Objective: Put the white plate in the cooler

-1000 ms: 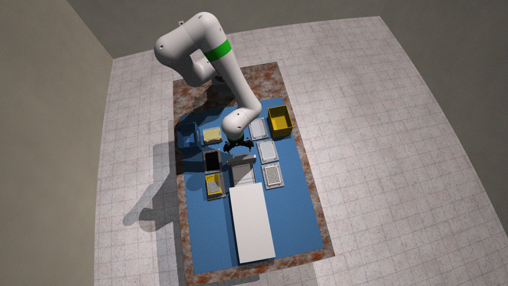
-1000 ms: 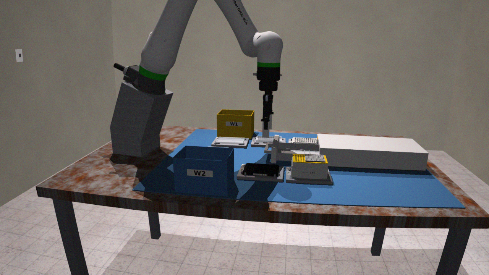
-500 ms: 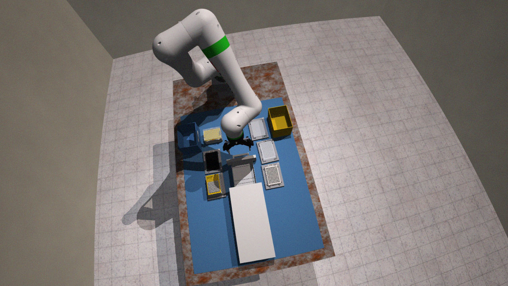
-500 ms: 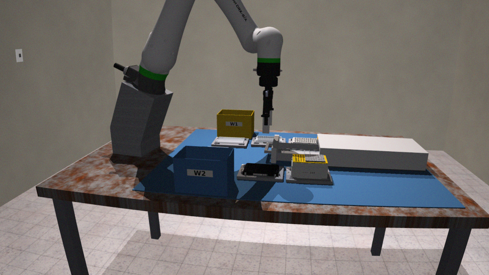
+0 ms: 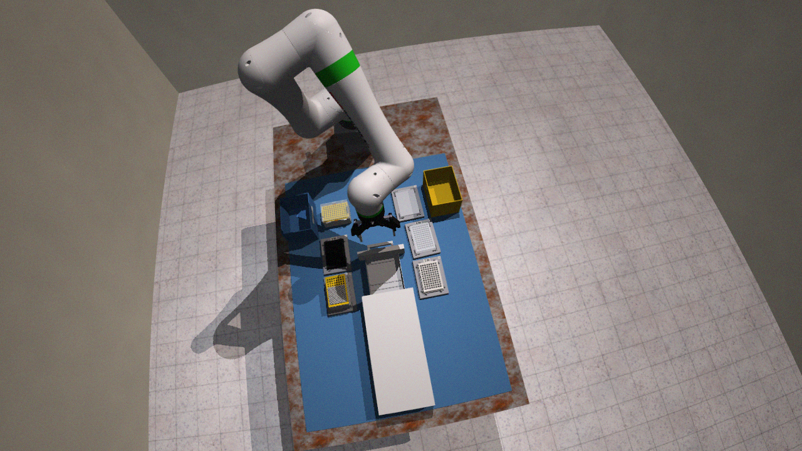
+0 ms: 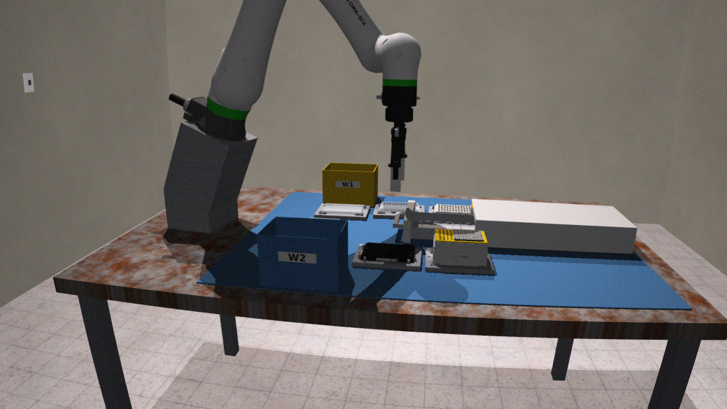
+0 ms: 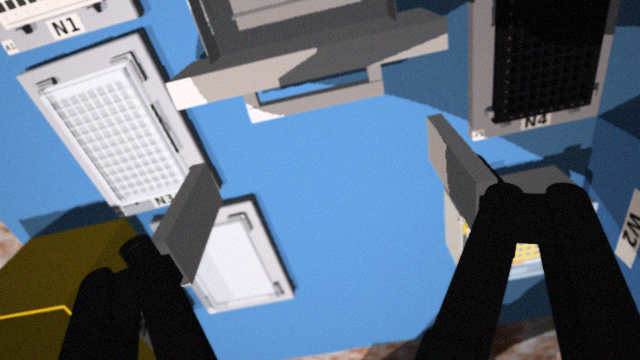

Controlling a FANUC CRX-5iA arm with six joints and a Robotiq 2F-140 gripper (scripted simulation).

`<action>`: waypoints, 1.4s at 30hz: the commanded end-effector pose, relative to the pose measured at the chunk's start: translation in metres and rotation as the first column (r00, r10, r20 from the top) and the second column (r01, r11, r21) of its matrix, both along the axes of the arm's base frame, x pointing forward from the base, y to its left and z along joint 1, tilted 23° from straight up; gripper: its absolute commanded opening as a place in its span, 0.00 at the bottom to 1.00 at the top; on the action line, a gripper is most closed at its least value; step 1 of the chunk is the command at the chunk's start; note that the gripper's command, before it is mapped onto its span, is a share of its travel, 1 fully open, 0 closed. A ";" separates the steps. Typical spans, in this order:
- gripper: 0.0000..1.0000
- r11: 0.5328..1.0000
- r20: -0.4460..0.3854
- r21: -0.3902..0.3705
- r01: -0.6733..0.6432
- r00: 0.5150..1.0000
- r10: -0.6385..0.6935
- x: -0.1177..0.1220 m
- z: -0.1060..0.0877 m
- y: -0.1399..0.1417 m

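Note:
The white plate with dark wells sits in nest N1 (image 5: pixel 430 276), to the right of the cooler's drawer; it also shows in the side view (image 6: pixel 452 208), and only its edge shows in the wrist view (image 7: pixel 60 17). The cooler CD (image 5: pixel 396 350) is a long white housing. Its grey drawer (image 5: pixel 384 270) stands pulled out, and I see no plate in it. The bar handle (image 5: pixel 383 247) (image 7: pixel 310 75) faces the arm's base. My gripper (image 5: pixel 374 227) (image 6: pixel 396 175) (image 7: pixel 317 160) is open and empty. It hangs well above the mat, just on the base side of the handle.
Nest N3 holds a white plate (image 7: pixel 115 135), and a covered plate (image 5: pixel 407 203) lies by the yellow bin W1 (image 5: pixel 442 192). On the left stand the blue bin W2 (image 5: pixel 297 213), a yellow rack (image 5: pixel 335 213), a black plate in N4 (image 5: pixel 334 253) and the tip box (image 5: pixel 336 291).

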State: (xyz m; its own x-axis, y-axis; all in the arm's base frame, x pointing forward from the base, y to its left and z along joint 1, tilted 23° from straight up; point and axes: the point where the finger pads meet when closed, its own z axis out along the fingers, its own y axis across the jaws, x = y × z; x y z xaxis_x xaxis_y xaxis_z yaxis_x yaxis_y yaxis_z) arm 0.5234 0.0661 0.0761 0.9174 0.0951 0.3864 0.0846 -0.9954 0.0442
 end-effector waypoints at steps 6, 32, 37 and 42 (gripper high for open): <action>0.87 1.000 0.000 0.000 0.000 1.000 0.000 -0.001 0.002 0.000; 0.66 1.000 0.000 -0.003 -0.007 1.000 0.007 0.049 0.026 0.073; 0.66 1.000 0.000 -0.003 -0.007 1.000 0.007 0.056 0.029 0.083; 0.66 1.000 0.000 -0.003 -0.007 1.000 0.007 0.067 0.035 0.099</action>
State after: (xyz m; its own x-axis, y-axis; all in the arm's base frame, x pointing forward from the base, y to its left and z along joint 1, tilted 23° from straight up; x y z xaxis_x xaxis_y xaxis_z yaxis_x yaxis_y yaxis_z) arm 0.5861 0.1591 0.1086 0.9165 0.1032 0.3865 0.0921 -0.9946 0.0471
